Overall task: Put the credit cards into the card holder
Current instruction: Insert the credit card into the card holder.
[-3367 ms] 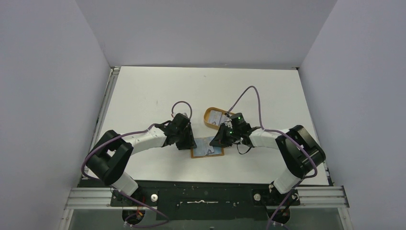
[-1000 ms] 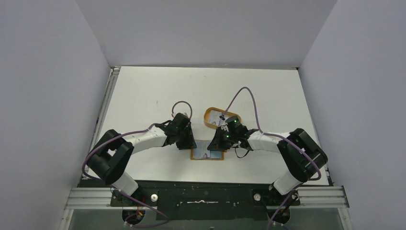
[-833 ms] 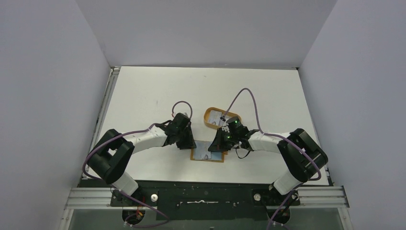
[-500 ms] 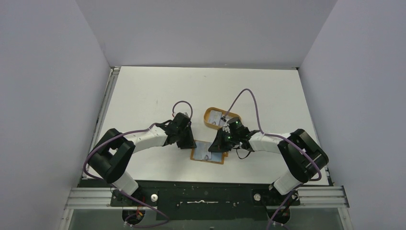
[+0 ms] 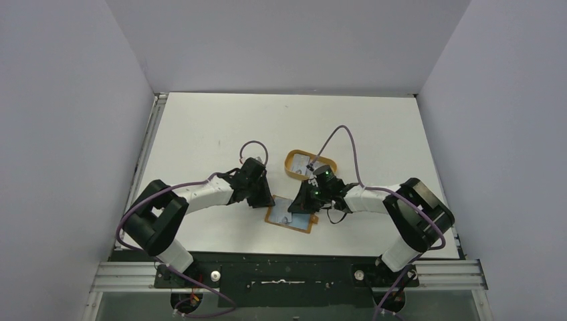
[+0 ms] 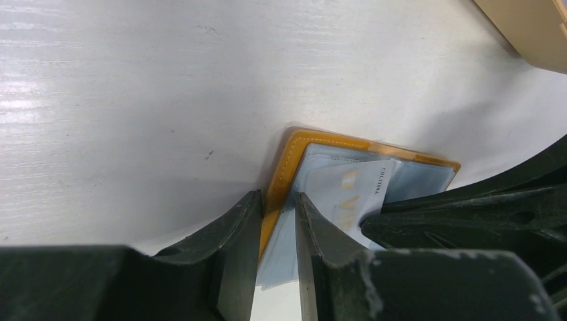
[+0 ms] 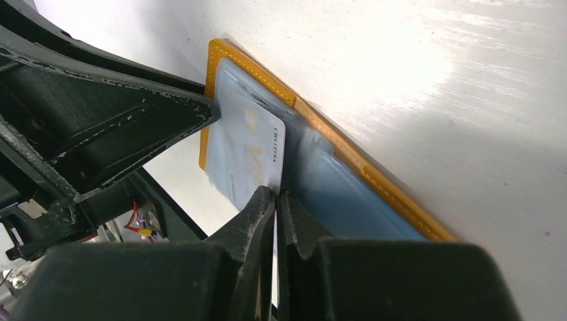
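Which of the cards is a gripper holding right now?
The card at the open card holder, pinched by the right gripper; two other cards lie loose in the oval tray.

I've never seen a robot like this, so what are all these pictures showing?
These are two robot arms bolted to a white table. One picture looks down from above; the other two come from small cameras on the wrists. The left pincer pinches the edge of the orange card holder, which lies open on the table. The right pincer holds a pale credit card, partly over the holder. Behind them sits an orange oval tray.
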